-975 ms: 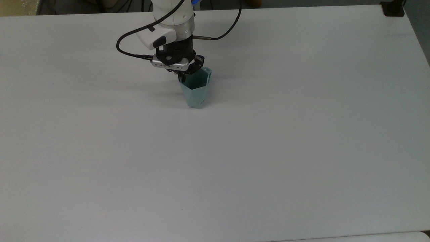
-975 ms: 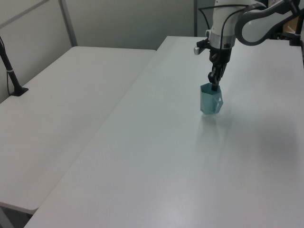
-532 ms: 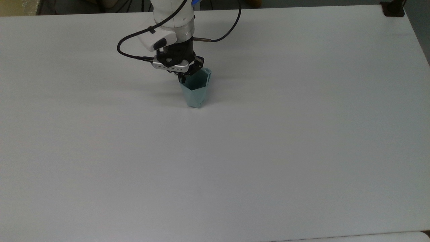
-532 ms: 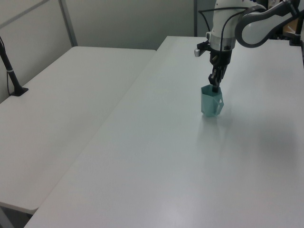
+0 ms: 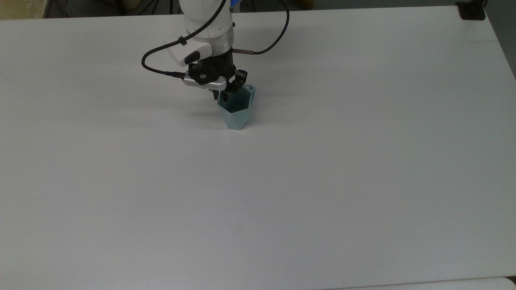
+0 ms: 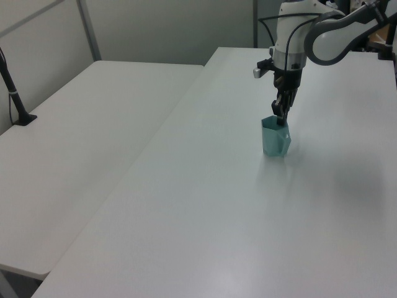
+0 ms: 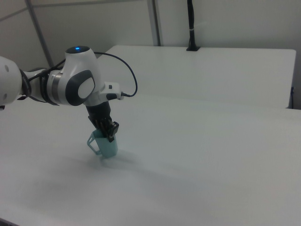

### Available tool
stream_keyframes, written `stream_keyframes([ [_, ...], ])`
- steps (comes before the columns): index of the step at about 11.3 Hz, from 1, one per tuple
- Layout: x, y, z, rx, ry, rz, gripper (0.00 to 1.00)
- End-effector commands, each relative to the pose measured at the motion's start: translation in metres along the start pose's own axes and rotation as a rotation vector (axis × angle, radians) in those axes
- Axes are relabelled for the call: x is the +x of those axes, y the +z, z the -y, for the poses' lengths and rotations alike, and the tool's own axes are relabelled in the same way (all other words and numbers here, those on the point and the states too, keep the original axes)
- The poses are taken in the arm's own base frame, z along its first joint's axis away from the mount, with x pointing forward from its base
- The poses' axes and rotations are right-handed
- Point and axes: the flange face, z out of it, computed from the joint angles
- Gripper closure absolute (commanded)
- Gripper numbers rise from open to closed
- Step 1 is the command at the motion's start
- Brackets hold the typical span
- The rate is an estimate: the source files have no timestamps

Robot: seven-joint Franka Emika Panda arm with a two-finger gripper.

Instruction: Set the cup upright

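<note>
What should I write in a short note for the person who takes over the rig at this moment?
Gripper: its fingers are at the cup's rim, one inside and one outside; whether they are clamped or released cannot be told.
Cup: stands on its narrow base with the mouth up, on the table, toward the far side in the top view. Its handle tab is at the rim on the top view's right.
Done: the cup looks upright, or nearly so.
Left: make sure the fingers are open, then lift the arm straight up without knocking the cup, and check that it stands alone.
</note>
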Motion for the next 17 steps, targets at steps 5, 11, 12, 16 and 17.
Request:
stream_keyframes([
  [5, 0.019, -0.068, 0.002, 0.034, -0.002, -0.031, 0.00],
  [11, 0.036, -0.185, -0.074, 0.045, -0.073, -0.039, 0.00],
  [12, 0.034, -0.196, -0.086, 0.042, -0.094, -0.015, 0.00],
  [16, 0.024, -0.235, -0.128, 0.044, -0.162, 0.031, 0.00],
  [17, 0.023, -0.238, -0.132, 0.045, -0.158, 0.025, 0.00],
])
